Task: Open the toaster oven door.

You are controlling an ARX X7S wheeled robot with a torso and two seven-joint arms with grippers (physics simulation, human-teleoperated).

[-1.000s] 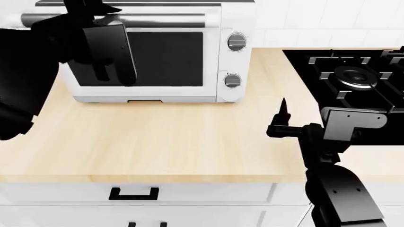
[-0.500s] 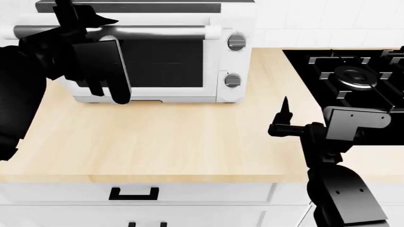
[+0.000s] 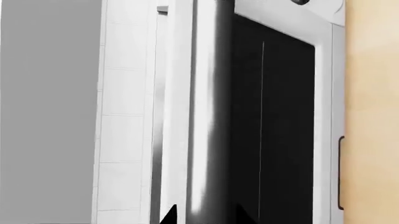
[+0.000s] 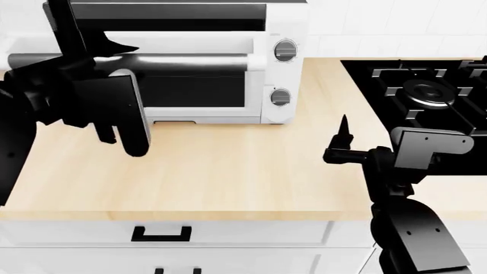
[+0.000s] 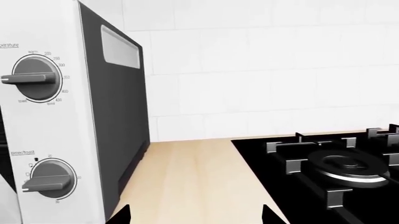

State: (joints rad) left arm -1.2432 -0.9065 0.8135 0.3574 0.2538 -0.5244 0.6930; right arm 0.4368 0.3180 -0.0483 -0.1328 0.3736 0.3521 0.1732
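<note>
The oven [image 4: 182, 63] sits at the back left of the desk [image 4: 228, 171], against the tiled wall [image 5: 262, 70]. Its door [image 4: 190, 85] is partly open: the top edge is tipped forward off the body and a dark gap shows above it. The bar handle [image 4: 182, 61] runs along that top edge. The left claw [image 4: 80, 48] is near the handle's middle. In the left wrist view two black fingertips [image 3: 169, 215] flank the handle [image 3: 212, 116], one on each side, so the claw appears closed around the bar; actual contact cannot be confirmed. The door glass [image 3: 274, 126] is dark, inside a white frame. The left arm covers the door's left part in the head view. Two silver knobs [image 4: 285, 50] are on the oven's right panel, one above the other; both also show in the right wrist view [image 5: 34, 78]. The right claw [image 4: 343, 145] hangs over the desk, well apart from the oven, between it and the hob [image 4: 426, 91]. Its tips [image 5: 121, 215] are spread apart with nothing between them. The hob lies at the desk's right rear. A white drawer front with a black handle [image 4: 161, 233] is below the desk edge.
</note>
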